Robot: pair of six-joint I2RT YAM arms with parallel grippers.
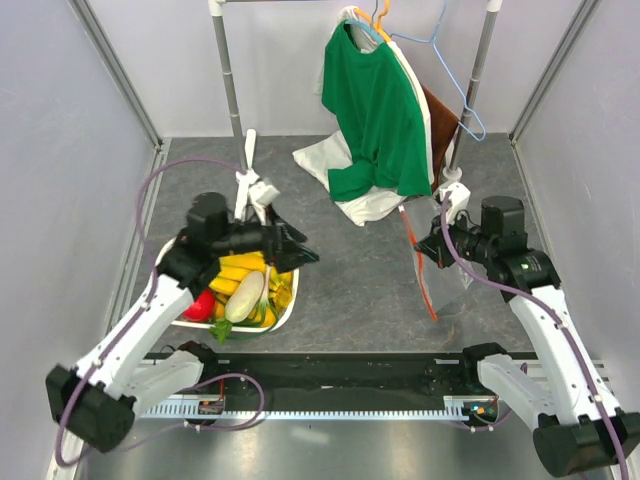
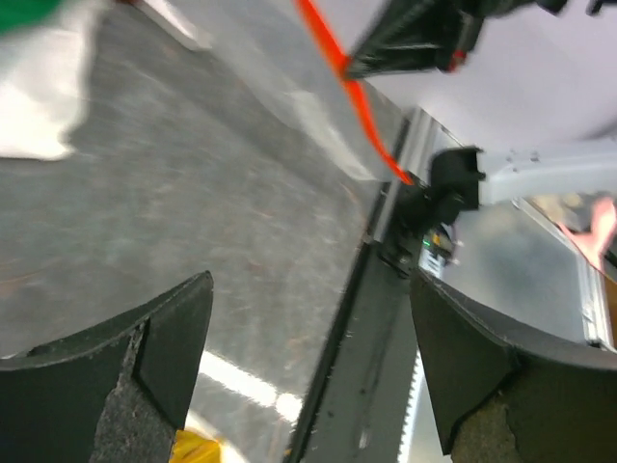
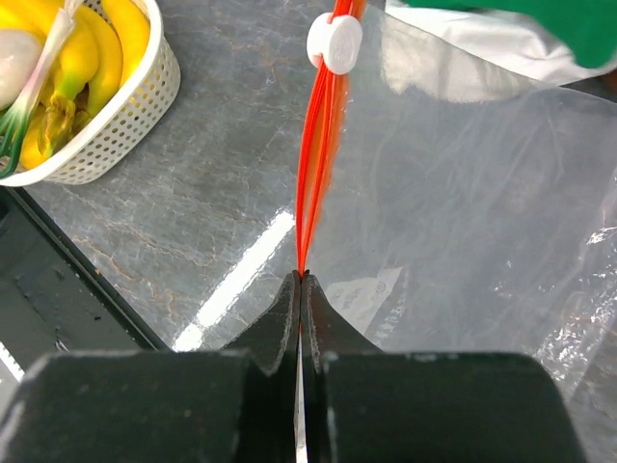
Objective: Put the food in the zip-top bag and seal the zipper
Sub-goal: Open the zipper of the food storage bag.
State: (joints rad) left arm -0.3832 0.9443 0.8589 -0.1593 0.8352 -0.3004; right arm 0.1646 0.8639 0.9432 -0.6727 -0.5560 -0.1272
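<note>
The food lies in a white lattice basket (image 1: 285,312): yellow bananas (image 1: 240,272), a white radish (image 1: 245,297) and a red apple (image 1: 200,305). My left gripper (image 1: 298,253) hovers over the basket's far right side, open and empty; its fingers (image 2: 164,357) stand wide apart. The clear zip-top bag (image 1: 447,285) hangs at the right, with its orange-red zipper (image 1: 420,265) running toward me. My right gripper (image 3: 301,278) is shut on the zipper strip (image 3: 313,164), below its white slider (image 3: 335,41). The bag (image 3: 463,193) holds no food. The basket (image 3: 125,111) and bananas (image 3: 92,48) also show in the right wrist view.
A green shirt (image 1: 375,110) and a blue hanger (image 1: 455,75) hang on a rack at the back. A white cloth (image 1: 322,160) lies under them. A black rail (image 1: 330,372) runs along the near edge. Grey walls close in both sides.
</note>
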